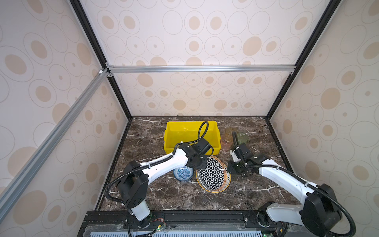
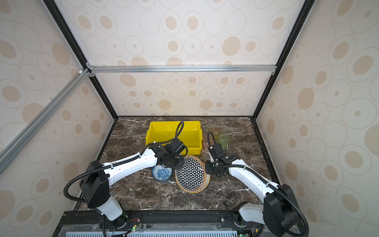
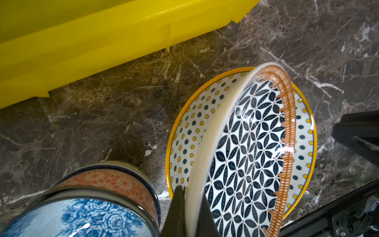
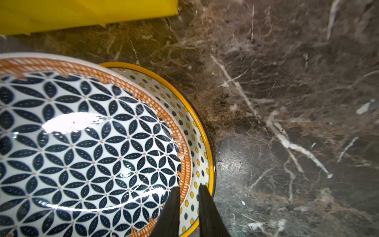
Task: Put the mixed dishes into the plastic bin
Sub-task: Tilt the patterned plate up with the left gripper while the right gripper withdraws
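We log left gripper clenched on rim of round black-white geometric ceramic plate: stiff, slippery, fragile; right gripper jaws parted

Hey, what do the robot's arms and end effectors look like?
The left arm and right arm have white shells with black joint housings. Black corrugated cables loop along each. The left end effector and right end effector each carry two black tapered fingers.

Geometric plate tilted atop dotted plate; floral bowl beside; yellow bin behind.
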